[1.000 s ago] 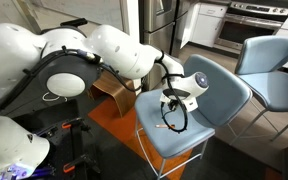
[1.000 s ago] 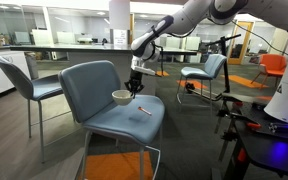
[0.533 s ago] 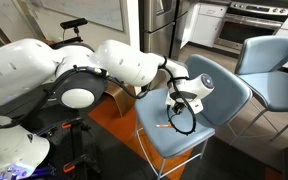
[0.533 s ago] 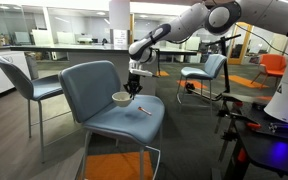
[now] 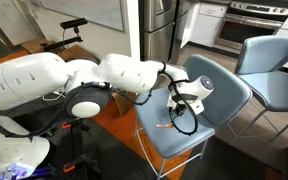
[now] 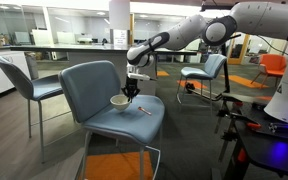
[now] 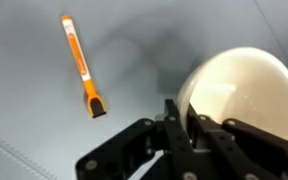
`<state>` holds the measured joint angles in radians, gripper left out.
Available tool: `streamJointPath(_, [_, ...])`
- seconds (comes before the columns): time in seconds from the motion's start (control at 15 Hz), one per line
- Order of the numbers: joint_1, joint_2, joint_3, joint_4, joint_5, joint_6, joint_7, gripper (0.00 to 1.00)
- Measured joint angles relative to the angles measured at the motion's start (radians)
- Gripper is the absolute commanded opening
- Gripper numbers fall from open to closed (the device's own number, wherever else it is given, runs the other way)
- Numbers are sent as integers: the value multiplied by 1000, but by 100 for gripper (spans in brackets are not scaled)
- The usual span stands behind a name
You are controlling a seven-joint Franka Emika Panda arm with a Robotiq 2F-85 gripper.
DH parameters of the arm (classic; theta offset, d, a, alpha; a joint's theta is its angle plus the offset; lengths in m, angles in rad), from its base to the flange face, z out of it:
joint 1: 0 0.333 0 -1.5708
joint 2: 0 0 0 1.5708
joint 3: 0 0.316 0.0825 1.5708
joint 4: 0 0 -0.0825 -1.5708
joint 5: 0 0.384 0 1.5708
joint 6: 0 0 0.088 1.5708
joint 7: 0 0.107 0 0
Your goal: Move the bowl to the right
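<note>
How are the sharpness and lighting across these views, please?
Wrist view: the bowl is nearly washed out inside, the claw is dark and soft, and the orange pen is fairly crisp. In an exterior view the arm looms large and bright; in an exterior view the chair is evenly lit and clear.

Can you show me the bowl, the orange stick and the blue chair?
bowl [image 7: 246, 95], wrist view, inside hollow.
orange stick [image 7: 80, 64], wrist view, middle of shaft.
blue chair [image 6: 89, 85], exterior view, backrest.
</note>
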<state>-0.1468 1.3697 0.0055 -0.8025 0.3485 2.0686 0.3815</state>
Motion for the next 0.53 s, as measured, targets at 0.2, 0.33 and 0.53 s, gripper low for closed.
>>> streamJointPath(0.2, [0, 32, 0, 58, -13, -20, 0, 38])
streamJointPath(0.33, [0, 54, 1, 91, -15, -41, 0, 50])
streamJointPath(0.53, [-1, 80, 2, 126, -16, -59, 0, 74])
